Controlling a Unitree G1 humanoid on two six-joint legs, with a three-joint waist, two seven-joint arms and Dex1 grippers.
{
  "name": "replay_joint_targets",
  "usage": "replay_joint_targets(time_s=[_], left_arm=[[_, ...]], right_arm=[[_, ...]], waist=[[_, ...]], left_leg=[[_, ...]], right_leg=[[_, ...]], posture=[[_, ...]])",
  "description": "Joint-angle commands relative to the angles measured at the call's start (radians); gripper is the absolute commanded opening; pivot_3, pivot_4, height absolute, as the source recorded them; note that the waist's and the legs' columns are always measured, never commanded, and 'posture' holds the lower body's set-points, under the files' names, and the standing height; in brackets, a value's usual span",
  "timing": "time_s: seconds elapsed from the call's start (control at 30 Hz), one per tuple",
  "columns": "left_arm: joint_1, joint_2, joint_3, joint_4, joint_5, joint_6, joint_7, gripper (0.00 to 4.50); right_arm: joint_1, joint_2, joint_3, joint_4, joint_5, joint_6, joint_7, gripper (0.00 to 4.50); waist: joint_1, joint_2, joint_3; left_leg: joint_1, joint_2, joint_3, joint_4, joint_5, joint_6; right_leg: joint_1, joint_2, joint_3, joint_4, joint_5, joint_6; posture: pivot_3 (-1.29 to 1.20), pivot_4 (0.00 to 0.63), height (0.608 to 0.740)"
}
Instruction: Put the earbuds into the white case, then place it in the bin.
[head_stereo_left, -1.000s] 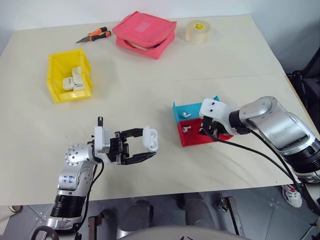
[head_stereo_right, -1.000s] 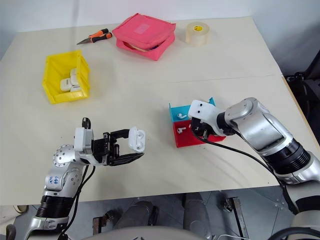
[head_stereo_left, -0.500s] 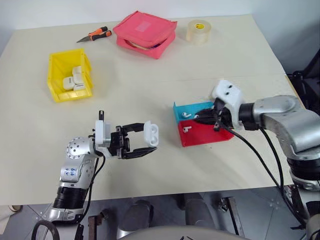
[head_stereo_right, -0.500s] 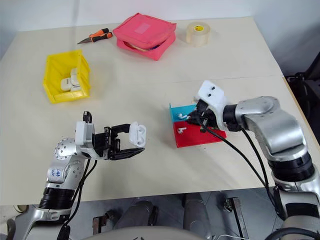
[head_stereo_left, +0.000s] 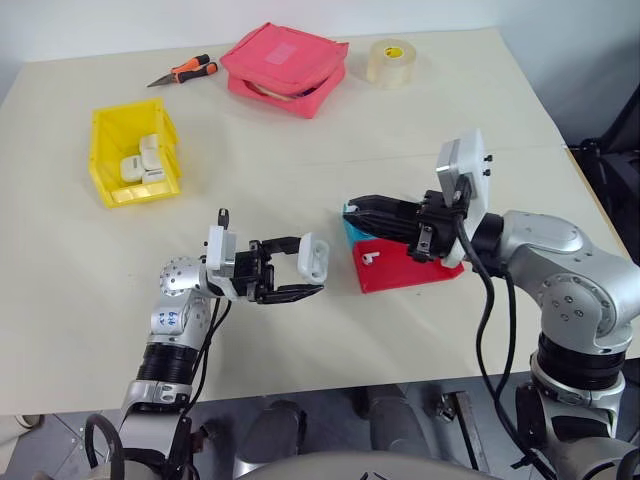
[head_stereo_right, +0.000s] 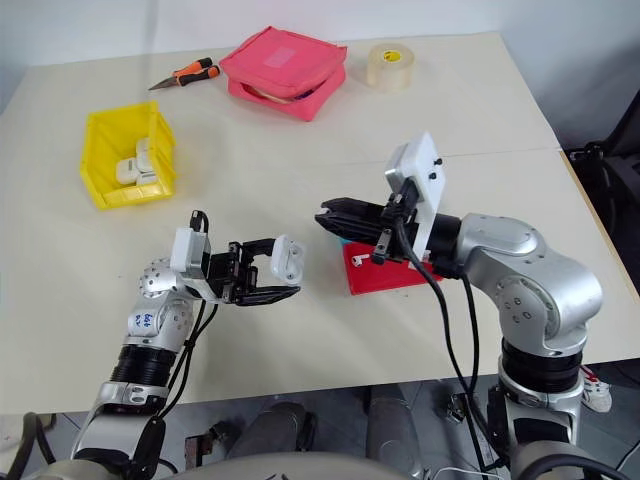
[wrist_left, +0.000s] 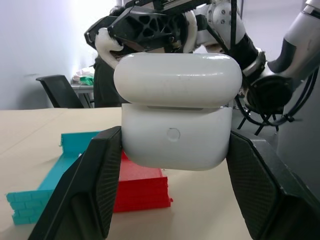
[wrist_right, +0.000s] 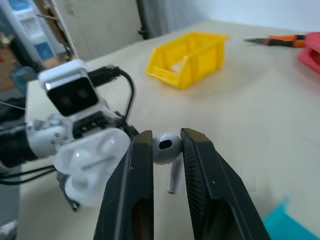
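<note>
We see the left pincer (head_stereo_left: 308, 274) pinching the glossy rounded white case (head_stereo_left: 314, 257); the right pincer (wrist_right: 165, 150) now lifted from the trays, nips a smooth earbud (wrist_right: 166, 148).

This looks like a lab or office test room: a plain cream table (head_stereo_left: 300, 150) stands against a bare white wall. Behind it are a black office chair (wrist_left: 61, 90) and a shelving unit (wrist_right: 27, 30) (its contents too blurred to identify).
</note>
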Motion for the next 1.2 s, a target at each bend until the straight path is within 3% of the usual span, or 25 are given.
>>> replay_joint_targets(time_s=[0.03,0.77,1.2], left_arm=[[-0.021,-0.008,0.017,0.006,-0.011,-0.018,-0.011,2.77],[-0.027,-0.051,0.03,-0.03,-0.025,0.007,0.01,2.77],[-0.049,-0.064,0.024,-0.052,-0.033,0.029,-0.005,2.77]], right_arm=[[0.017,0.035,0.026,-0.052,0.036,-0.055,-0.029,0.45],[0.105,0.095,0.226,0.013,-0.041,-0.317,-0.039,0.45],[0.143,0.091,0.248,0.111,-0.125,-0.441,-0.018,0.45]], waist=[[-0.001,0.0,0.0],[-0.002,0.0,0.0],[-0.003,0.0,0.0]], left_leg=[[0.0,0.0,0.0,0.0,0.0,0.0],[0.0,0.0,0.001,0.0,0.0,0.0],[0.001,0.0,0.001,0.0,0.0,0.0]], right_leg=[[0.0,0.0,0.0,0.0,0.0,0.0],[0.0,0.0,0.0,0.0,0.0,0.0],[0.0,0.001,0.0,0.0,0.0,0.0]], posture=[[0.0,0.15,0.74],[0.0,0.15,0.74],[0.0,0.15,0.74]])
